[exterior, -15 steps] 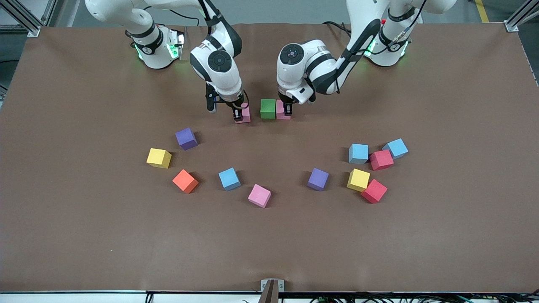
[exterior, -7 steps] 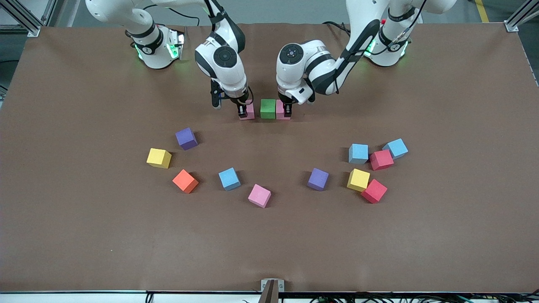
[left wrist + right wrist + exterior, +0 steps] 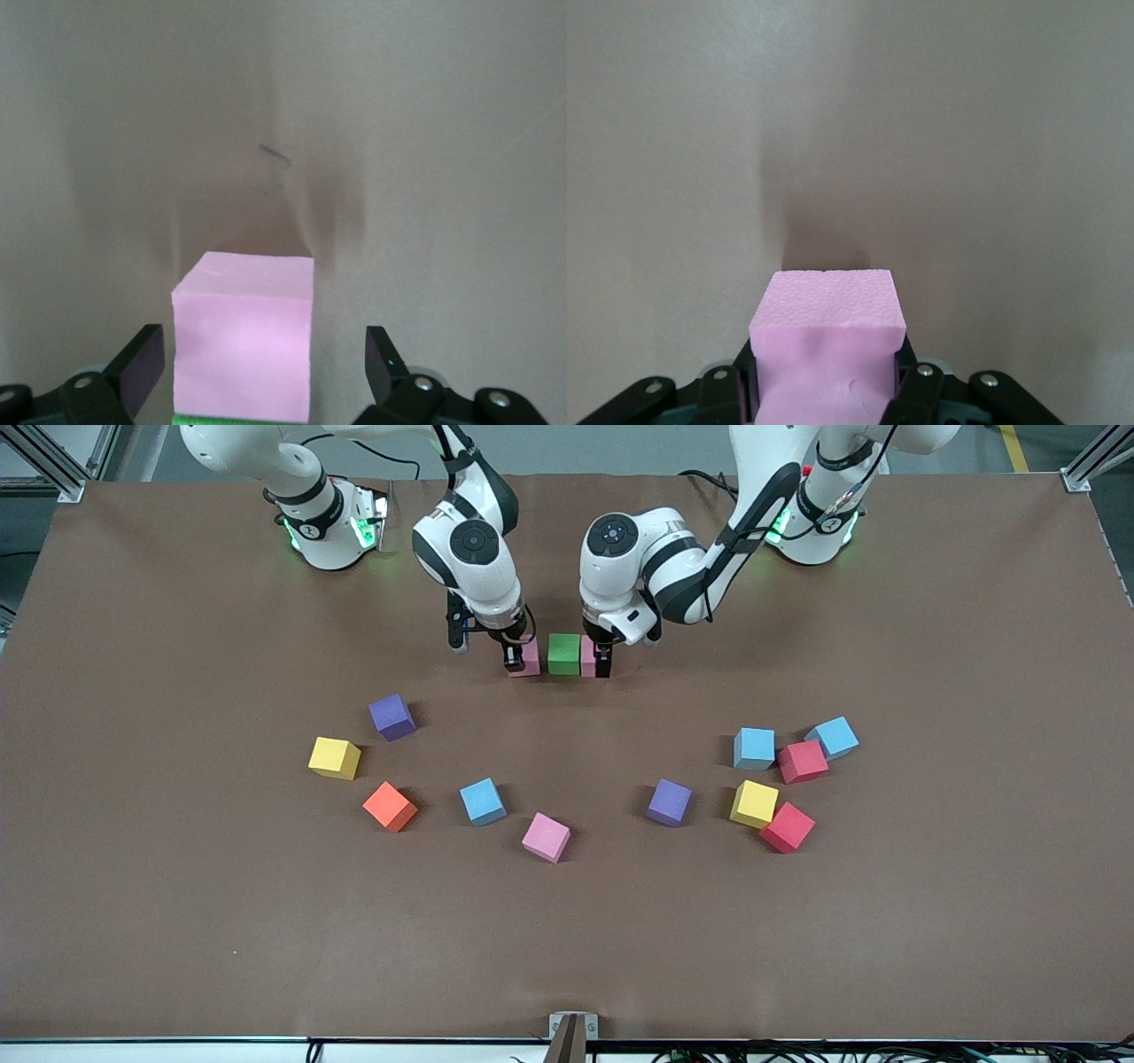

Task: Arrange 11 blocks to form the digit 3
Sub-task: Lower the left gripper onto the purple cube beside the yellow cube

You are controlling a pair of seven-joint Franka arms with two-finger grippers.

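Clamping a pink block (image 3: 528, 657) between its jaws, the right gripper (image 3: 514, 661) sits low at the table (image 3: 177, 921) in the upper middle of the front view; the right wrist view shows that pink cube (image 3: 828, 350) squeezed tight between the fingers. Just beside it, with a narrow gap, stands the green block (image 3: 563, 654), and touching the green one on its other flank is a second pink block (image 3: 588, 657). The left gripper (image 3: 599, 659) straddles that second pink block with jaws spread apart, clear of its sides, as the left wrist view shows around the cube (image 3: 244, 345). These three make the only row of the digit so far. No containers show. Loose blocks lie lower in the frame: purple (image 3: 392, 716), yellow (image 3: 334, 757), orange (image 3: 389, 806), blue (image 3: 483, 801) and pink (image 3: 546, 837) toward the right arm's end; purple (image 3: 669, 802), yellow (image 3: 754, 803), two red (image 3: 803, 762) (image 3: 787, 827) and two blue (image 3: 754, 747) (image 3: 833, 737) toward the left arm's end.
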